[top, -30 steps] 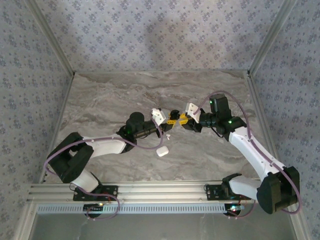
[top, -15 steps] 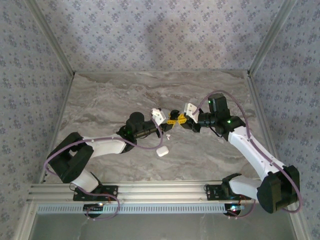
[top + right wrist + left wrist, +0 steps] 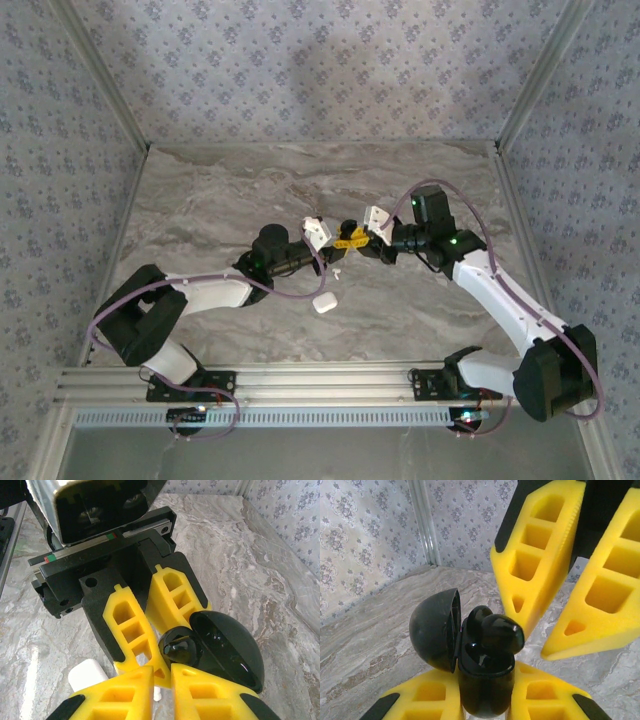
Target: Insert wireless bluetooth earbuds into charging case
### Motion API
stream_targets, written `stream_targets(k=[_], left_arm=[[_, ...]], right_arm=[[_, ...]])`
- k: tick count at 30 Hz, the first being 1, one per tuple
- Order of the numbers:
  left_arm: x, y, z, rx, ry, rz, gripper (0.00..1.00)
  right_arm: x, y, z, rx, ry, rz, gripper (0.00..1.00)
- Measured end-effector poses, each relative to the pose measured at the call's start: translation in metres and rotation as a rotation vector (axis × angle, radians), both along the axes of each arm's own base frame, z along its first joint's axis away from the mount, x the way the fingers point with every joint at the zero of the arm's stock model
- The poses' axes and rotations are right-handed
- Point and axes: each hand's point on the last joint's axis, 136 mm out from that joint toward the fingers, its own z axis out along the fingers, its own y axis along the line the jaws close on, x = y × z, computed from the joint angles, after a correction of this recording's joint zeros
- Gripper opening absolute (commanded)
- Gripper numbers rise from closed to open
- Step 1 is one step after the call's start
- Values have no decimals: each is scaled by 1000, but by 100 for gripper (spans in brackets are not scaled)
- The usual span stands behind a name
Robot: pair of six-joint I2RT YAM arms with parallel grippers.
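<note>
My left gripper [image 3: 485, 696] is shut on a black charging case [image 3: 485, 680], held upright above the table with its round lid [image 3: 432, 630] swung open. A black earbud [image 3: 501, 632] sits in the case's mouth, its top sticking out. My right gripper [image 3: 162, 677] is partly open with nothing in it, and its fingertips [image 3: 520, 622] are beside that earbud [image 3: 181, 647]. From above, the two grippers [image 3: 342, 243] [image 3: 362, 240] meet tip to tip. On the table below lie a white charging case [image 3: 323, 302] and a tiny white earbud [image 3: 337, 271].
The marble table [image 3: 220, 200] has patterned walls on three sides and metal corner posts [image 3: 100, 85]. An aluminium rail [image 3: 300, 385] with both arm bases runs along the near edge. The white case [image 3: 87, 676] lies just under the left gripper's fingers.
My right gripper has edged left toward the left gripper and its jaws have narrowed. The left arm and the white pieces on the table have not moved.
</note>
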Motion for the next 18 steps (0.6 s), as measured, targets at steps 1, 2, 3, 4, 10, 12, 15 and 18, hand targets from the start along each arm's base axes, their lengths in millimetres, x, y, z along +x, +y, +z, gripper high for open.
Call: stream_targets(k=[1, 2, 3, 4, 10, 12, 15, 18], left_arm=[[0, 0, 0, 0, 0, 0, 12], [0, 0, 0, 0, 0, 0, 12], [0, 0, 0, 0, 0, 0, 12], [0, 0, 0, 0, 0, 1, 12], [0, 1, -1, 4, 3, 4, 12], [0, 1, 0, 5, -1, 4, 12], [-2, 0, -3, 18, -3, -8, 12], [-6, 0, -4, 32, -10, -29, 12]], right_arm=[[0, 0, 0, 0, -1, 0, 20], [1, 1, 0, 0, -2, 0, 20], [1, 1, 0, -1, -3, 1, 20], [1, 1, 0, -1, -3, 2, 20], [1, 2, 0, -2, -4, 2, 22], [0, 2, 0, -3, -3, 3, 27], [-4, -1, 4, -7, -11, 2, 35], [-8, -11, 15, -16, -44, -12, 51]])
